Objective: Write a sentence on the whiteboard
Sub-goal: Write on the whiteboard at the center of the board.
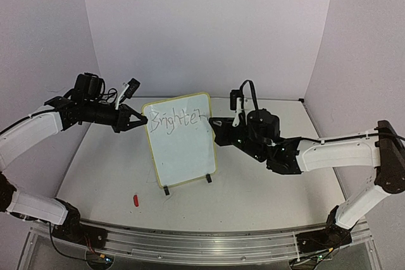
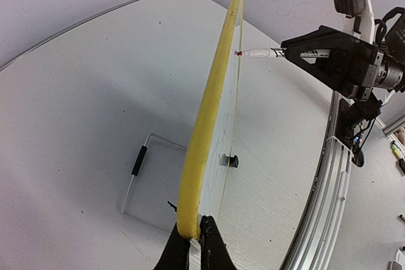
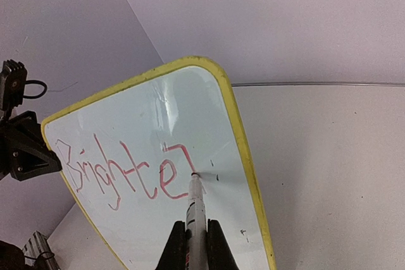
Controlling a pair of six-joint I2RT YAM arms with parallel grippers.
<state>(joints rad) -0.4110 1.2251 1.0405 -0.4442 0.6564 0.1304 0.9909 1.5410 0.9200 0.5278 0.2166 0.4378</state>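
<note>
the whiteboard (image 1: 183,156) stands upright mid-frame, left edge clamped in the left gripper (image 1: 143,120). the right gripper (image 1: 213,122), closed round a marker (image 3: 197,210), lays its tip on the board face just right of the sentence (image 3: 120,172), so far "brighter".

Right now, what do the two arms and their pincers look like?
Both the left arm and right arm have smooth white link shells with black joints and wrists. The left pincer and right pincer are black, tapering to two narrow fingers. Thin black cables loop above each wrist.
</note>
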